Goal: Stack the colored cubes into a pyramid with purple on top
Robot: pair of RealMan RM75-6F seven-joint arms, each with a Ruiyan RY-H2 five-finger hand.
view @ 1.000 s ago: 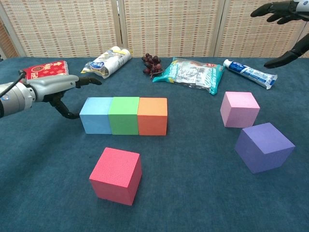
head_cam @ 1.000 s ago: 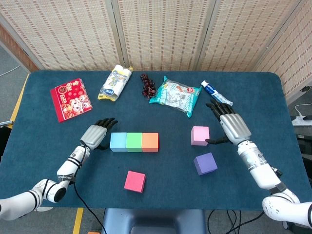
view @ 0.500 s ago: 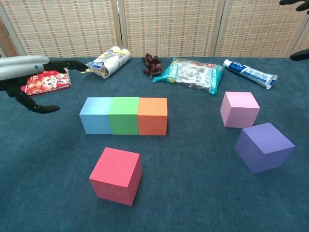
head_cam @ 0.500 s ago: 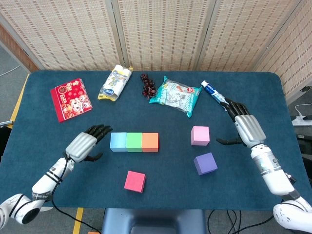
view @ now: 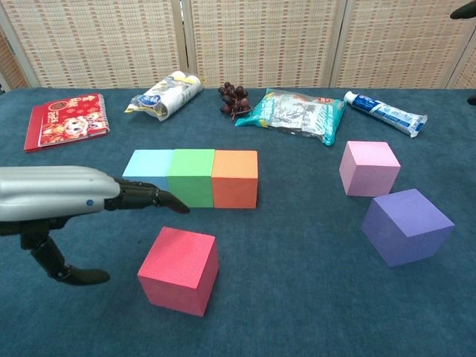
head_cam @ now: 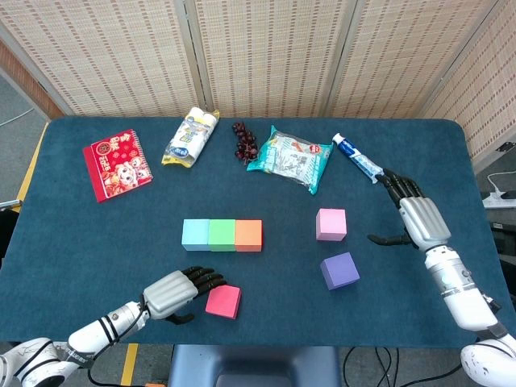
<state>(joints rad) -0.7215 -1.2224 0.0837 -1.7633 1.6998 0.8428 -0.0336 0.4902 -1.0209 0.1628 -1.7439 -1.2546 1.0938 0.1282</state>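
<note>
Head view shows the left hand (head_cam: 173, 292) with fingers spread, holding nothing, just left of the red cube (head_cam: 222, 301). Right hand (head_cam: 420, 218) hangs unclenched, right of the pink cube (head_cam: 330, 224) and purple cube (head_cam: 339, 270).

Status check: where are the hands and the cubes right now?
Left hand open beside red cube, not gripping. Right hand open, off right of pink cube. Base row set; purple cube loose. Nothing blocking.

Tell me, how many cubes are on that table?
6. Blue, green and orange sit touching in a row; red lies nearer, pink and purple to the right. None looks hidden.
</note>
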